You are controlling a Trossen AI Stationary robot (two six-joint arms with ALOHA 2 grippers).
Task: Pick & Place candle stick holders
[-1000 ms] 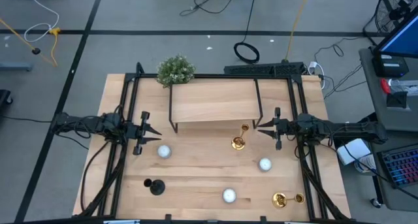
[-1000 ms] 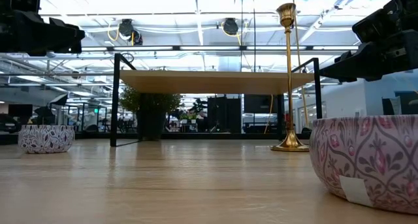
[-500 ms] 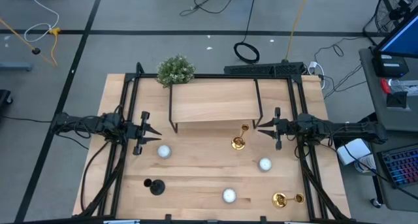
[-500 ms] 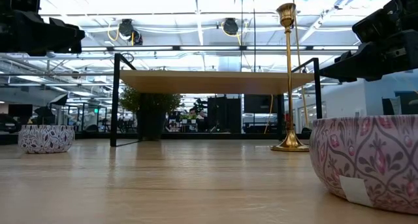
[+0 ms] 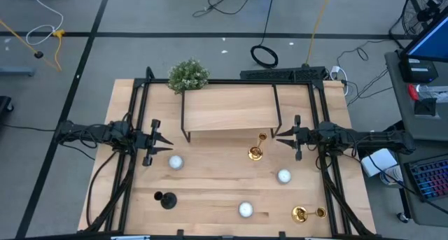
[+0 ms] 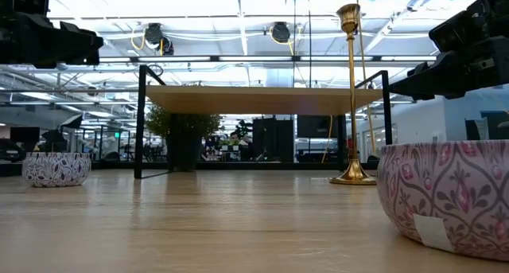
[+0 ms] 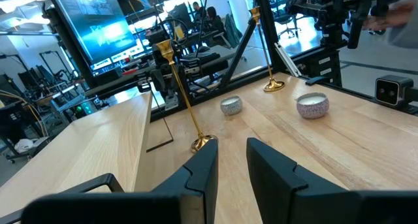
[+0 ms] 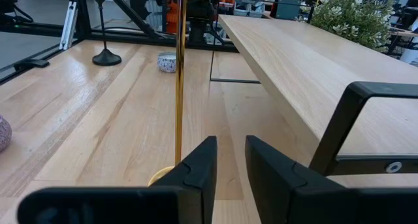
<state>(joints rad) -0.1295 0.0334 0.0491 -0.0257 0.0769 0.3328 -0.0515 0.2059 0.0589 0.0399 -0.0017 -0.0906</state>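
1. The gold candlestick (image 8: 178, 87) nearest the shelf was cut off at its top in the right wrist view, and its base was largely hidden behind the right gripper (image 8: 228, 168).
2. The patterned bowl (image 6: 445, 195) at the right of the low view was cut off by the picture's edge.
3. The black candlestick (image 5: 166, 199) appeared too small from above for its stem to be made out.
4. A person (image 7: 392, 15) beyond the table was blurred in the left wrist view.
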